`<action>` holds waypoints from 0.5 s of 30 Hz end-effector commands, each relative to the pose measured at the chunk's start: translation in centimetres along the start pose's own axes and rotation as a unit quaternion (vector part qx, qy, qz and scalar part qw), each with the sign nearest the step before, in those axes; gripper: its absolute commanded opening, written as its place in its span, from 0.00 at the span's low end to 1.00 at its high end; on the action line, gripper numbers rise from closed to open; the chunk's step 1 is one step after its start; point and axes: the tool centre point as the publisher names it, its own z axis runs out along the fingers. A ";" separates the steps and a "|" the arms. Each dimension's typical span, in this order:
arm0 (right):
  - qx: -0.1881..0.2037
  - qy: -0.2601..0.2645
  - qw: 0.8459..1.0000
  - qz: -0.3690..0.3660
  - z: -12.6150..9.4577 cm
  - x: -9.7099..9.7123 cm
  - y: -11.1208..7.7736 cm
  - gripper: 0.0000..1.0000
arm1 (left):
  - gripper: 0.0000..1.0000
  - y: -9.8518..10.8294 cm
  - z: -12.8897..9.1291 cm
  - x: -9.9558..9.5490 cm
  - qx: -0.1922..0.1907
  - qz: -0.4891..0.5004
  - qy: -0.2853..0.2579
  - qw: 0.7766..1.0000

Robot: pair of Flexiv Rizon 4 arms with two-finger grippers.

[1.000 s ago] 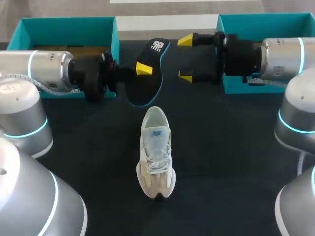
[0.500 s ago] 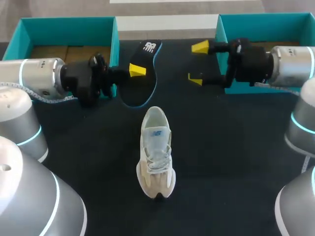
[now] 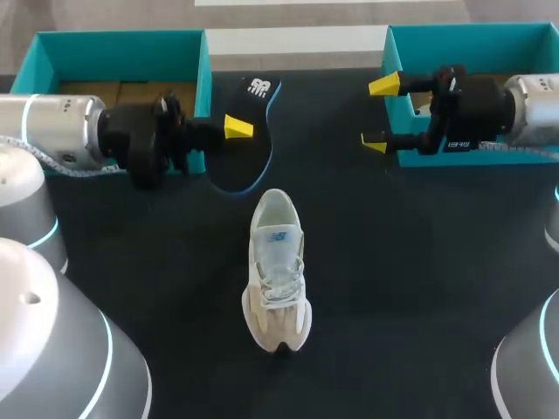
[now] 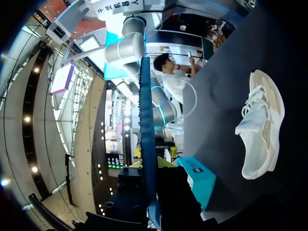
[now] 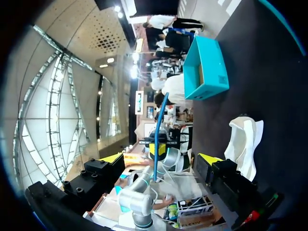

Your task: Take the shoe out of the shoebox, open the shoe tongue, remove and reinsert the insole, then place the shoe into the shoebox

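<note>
– Insole (image 3: 249, 161): how will it handle?
– Light, thin and floppy, we judge. Our left gripper (image 3: 234, 129) pinches it mid-length, lifted, at 11 o'clock from the shoe (image 3: 278, 271). We'd hold nearer the heel to steer it in.
– Shoe?
– Mid-table, toe toward 6 o'clock.
– Right gripper (image 3: 379, 113)?
– Spread wide, empty, at 2 o'clock.
– Surface?
– Dark table (image 3: 410, 262), teal box (image 3: 118, 42) at 10 o'clock, second box (image 3: 472, 35) at 2.

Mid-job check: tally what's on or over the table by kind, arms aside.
shoe: 1
insole: 1
teal boxes: 2, the left teal box and the right teal box
Total: 4
</note>
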 end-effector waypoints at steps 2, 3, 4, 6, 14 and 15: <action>-0.002 -0.001 1.000 0.000 0.1 0.0 -0.1 1.00 | 0.00 0.2 0.1 0.1 0.002 0.001 0.000 1.000; -0.002 -0.001 1.000 0.000 0.1 0.0 -0.1 1.00 | 0.00 0.2 0.1 0.1 0.002 0.001 0.000 1.000; -0.002 -0.001 1.000 0.000 0.1 0.0 -0.1 1.00 | 0.00 0.2 0.1 0.1 0.002 0.001 0.000 1.000; -0.002 -0.001 1.000 0.000 0.1 0.0 -0.1 1.00 | 0.00 0.2 0.1 0.1 0.002 0.001 0.000 1.000; -0.002 -0.001 1.000 0.000 0.1 0.0 -0.1 1.00 | 0.00 -1.1 0.2 0.0 -0.007 -0.280 -0.007 0.960; -0.002 -0.001 1.000 0.000 0.1 0.0 -0.1 1.00 | 0.00 -1.3 0.2 0.0 -0.017 -0.329 0.007 0.944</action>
